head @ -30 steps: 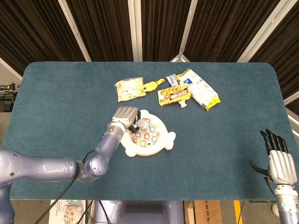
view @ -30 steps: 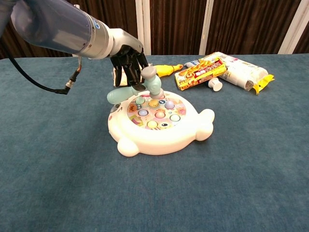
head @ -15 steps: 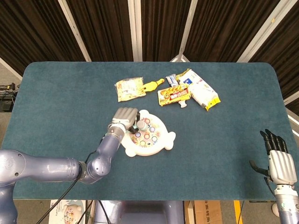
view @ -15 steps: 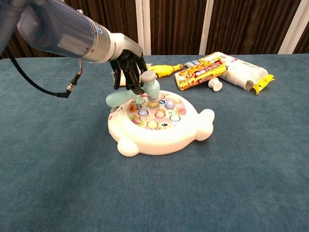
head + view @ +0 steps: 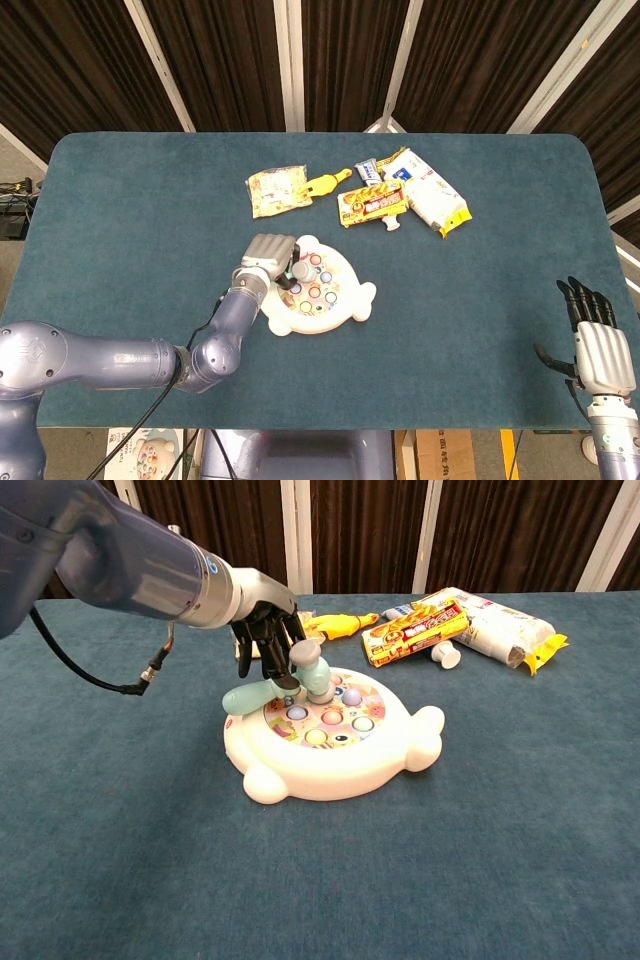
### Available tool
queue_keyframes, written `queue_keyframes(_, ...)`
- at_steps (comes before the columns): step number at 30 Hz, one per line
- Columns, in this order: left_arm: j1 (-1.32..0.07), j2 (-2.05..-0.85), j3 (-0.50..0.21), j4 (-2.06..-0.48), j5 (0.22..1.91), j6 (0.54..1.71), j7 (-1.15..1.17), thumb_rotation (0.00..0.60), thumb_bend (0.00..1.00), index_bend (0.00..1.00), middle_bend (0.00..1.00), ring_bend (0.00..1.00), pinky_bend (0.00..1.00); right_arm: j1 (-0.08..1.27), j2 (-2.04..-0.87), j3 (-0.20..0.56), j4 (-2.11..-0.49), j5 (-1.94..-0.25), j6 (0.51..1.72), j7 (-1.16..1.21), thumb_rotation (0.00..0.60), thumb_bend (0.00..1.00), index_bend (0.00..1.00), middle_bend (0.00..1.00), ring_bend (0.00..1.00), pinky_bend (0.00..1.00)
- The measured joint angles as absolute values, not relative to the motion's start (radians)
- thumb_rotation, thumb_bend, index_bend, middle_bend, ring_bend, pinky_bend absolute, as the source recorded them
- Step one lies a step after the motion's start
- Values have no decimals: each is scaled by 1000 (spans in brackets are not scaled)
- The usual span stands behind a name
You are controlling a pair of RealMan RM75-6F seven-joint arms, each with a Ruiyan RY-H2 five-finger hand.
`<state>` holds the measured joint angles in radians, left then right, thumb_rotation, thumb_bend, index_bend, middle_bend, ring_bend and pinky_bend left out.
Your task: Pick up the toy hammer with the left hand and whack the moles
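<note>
My left hand (image 5: pixel 265 640) (image 5: pixel 266 254) grips the pale green handle of the toy hammer (image 5: pixel 290 680). The hammer's grey head (image 5: pixel 299 271) is down on a mole at the back left of the white mole board (image 5: pixel 400 755) (image 5: pixel 350 305). Coloured moles show on the board's round top. My right hand (image 5: pixel 597 340) hangs at the table's near right edge, open and holding nothing; it does not show in the chest view.
Snack packets lie behind the board: a yellow bag (image 5: pixel 277 190), a red and yellow pack (image 5: pixel 372 204) (image 5: pixel 415 630) and a white pack (image 5: pixel 433 196) (image 5: pixel 500 625). A yellow toy (image 5: pixel 327 183) lies beside the bag. A black cable (image 5: pixel 90 675) hangs from my left arm.
My left hand has swung down and toward the board, bringing the hammer head from above the moles onto one at the back left. The right hand has not moved.
</note>
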<state>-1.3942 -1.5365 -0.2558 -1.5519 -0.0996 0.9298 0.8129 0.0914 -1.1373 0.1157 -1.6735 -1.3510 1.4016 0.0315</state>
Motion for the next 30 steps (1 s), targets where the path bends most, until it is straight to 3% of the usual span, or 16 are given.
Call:
queue_keyframes(11,-1390,-1514,-277,-1584,-82,947,805,600,656,614,561,406,521,91,-1136,115,-1675,-1352,1402,33,600,249,0,0,0,0)
queue_keyframes(19,-1361,-1421,-306,-1688,-33,973,769,600,656,613,561,406,521,92,-1135,113,-1676,-1357,1401,30,600,249,0,0,0,0)
queue_keyframes(25,-1287,-1311,-274,-1805,40,968,731,600,656,610,560,406,520,93,-1138,108,-1681,-1372,1408,18,600,250,0,0,0,0)
queue_keyframes(30,-1213,-1226,-199,-1867,152,943,703,600,656,609,560,406,520,92,-1140,106,-1680,-1382,1415,10,600,250,0,0,0,0)
